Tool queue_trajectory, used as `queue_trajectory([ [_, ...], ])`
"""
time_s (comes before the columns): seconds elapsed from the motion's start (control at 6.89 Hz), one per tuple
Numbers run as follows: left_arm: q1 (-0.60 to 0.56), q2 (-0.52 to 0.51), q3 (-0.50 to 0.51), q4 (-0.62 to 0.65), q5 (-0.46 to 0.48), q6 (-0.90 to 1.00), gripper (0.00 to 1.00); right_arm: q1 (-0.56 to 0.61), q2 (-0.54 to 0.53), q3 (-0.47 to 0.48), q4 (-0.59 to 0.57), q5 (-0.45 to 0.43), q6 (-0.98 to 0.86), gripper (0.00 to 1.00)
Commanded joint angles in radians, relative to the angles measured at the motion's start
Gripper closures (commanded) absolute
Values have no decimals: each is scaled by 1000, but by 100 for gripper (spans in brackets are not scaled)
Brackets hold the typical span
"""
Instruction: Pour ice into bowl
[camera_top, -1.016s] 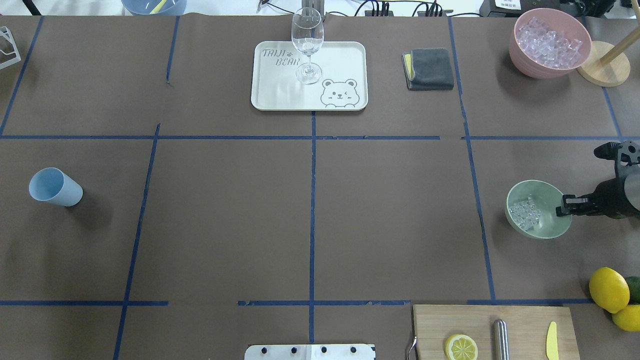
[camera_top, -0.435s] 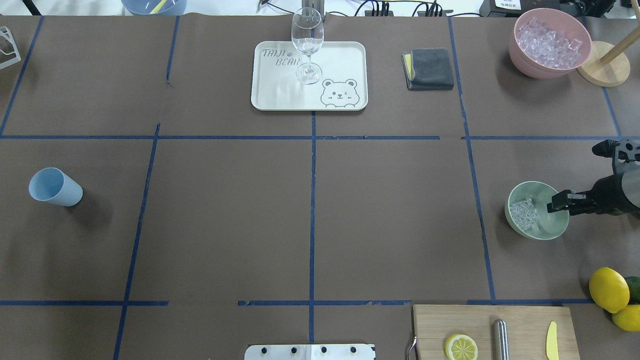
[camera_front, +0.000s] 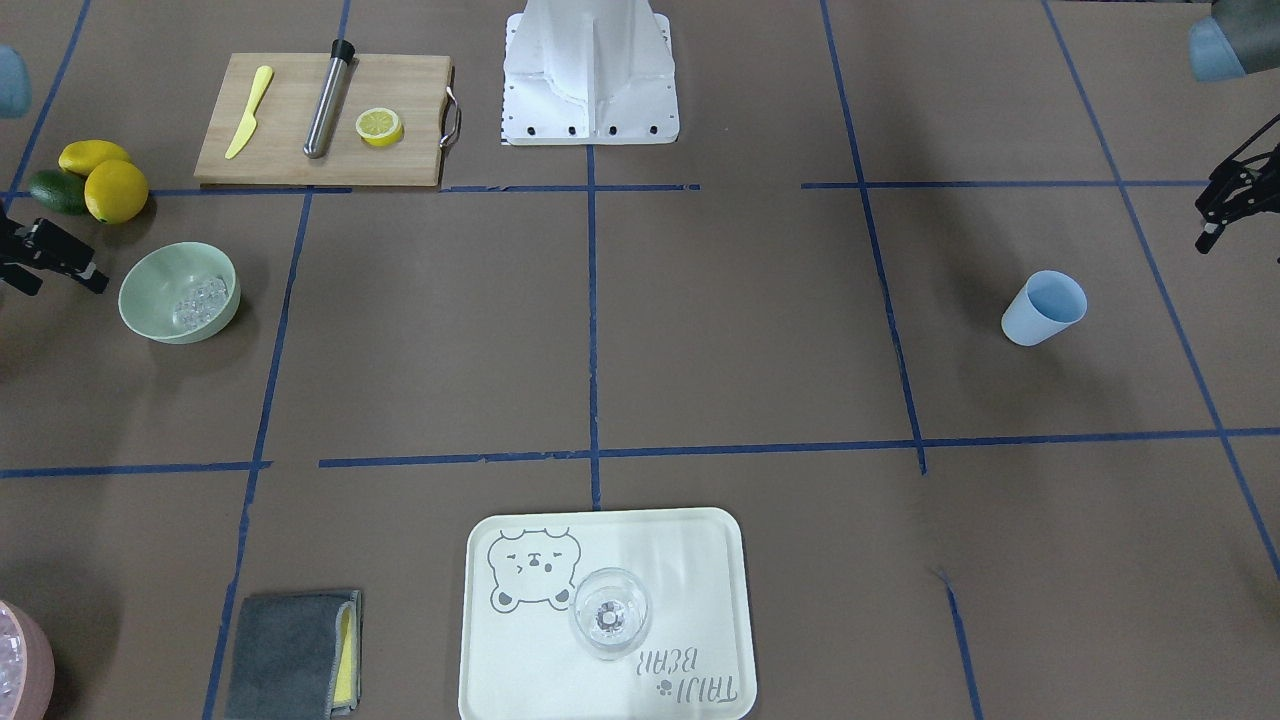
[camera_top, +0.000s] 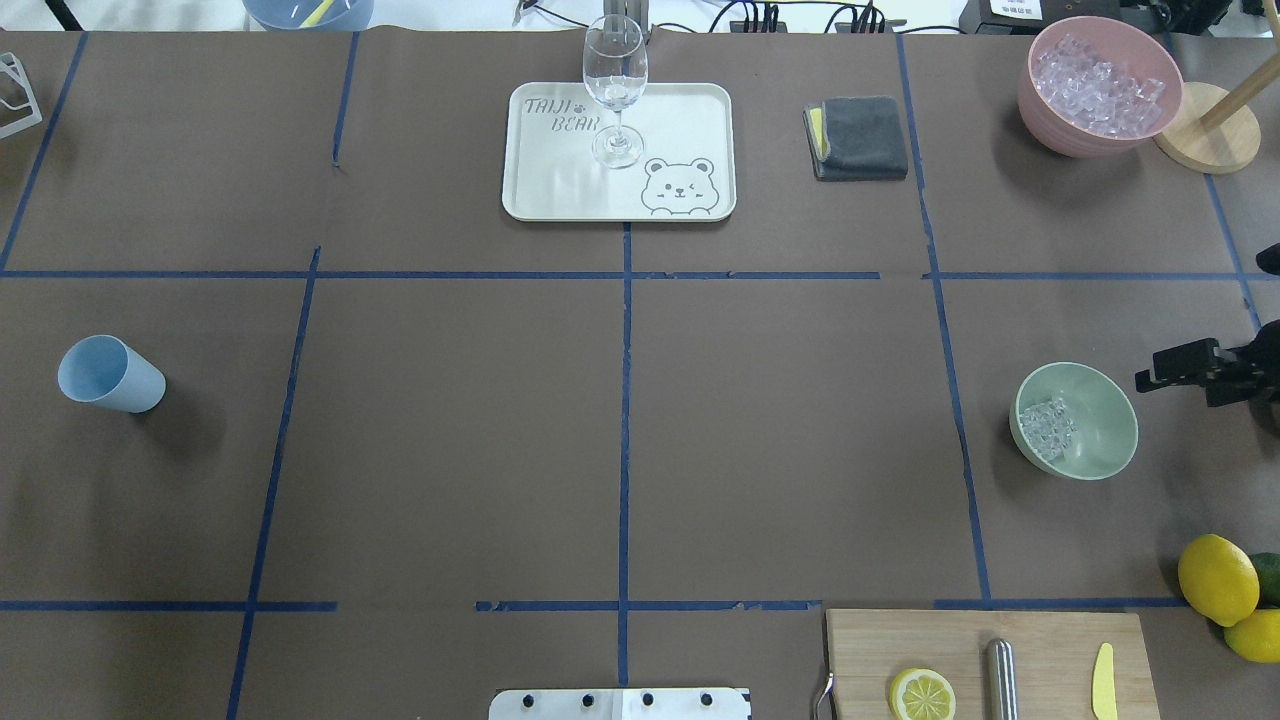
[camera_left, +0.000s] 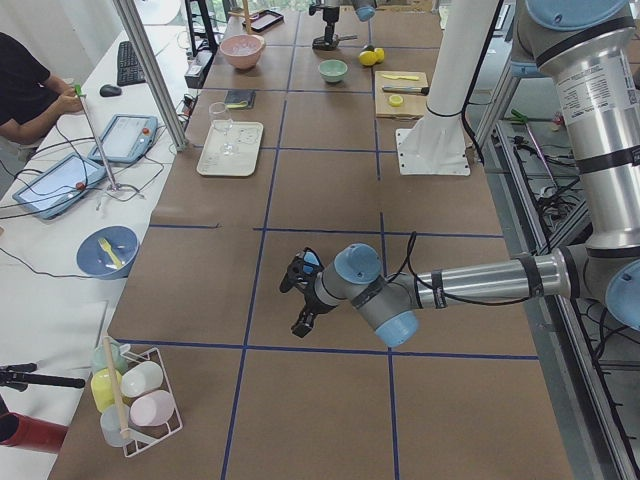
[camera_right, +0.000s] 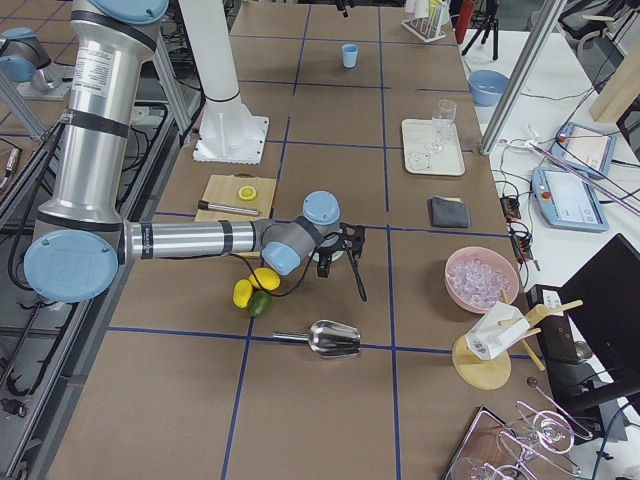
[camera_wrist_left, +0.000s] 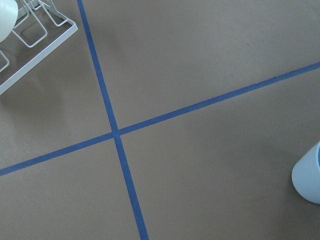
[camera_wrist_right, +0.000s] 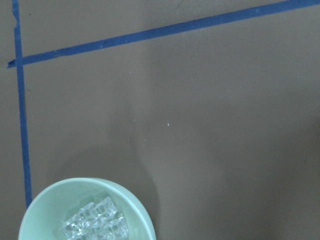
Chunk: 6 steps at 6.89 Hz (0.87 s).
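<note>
One small heap of ice (camera_top: 1047, 428) lay in the bowl (camera_top: 1105, 425) on the desk. The right end effector (camera_top: 1165, 368), fingers spread and holding nothing, hung just beside its rim, on the outer side. The left end effector (camera_front: 1212, 222), likewise spread, stood far across.

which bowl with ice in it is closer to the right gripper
The pale mint-green bowl, just beside the right gripper, with only a small cluster of ice. The pink bowl, heaped with ice, sits much farther off.
</note>
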Motion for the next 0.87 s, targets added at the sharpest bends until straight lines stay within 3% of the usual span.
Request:
queue_trajectory([
  [0.0, -40, -47, 3, 150, -99, 15, 0, 125, 1, 2, -125, 31, -231, 0],
  [0.15, -72, -96, 0, 284, -139, 92, 0, 174, 13, 0, -223, 30, -383, 0],
  [0.58, -318, -324, 9, 816, -135, 479, 0, 341, 80, 9, -547, 22, -764, 0],
  [0.73, -327, -331, -3, 925, -147, 489, 0, 366, 82, 5, -603, 18, -847, 0],
])
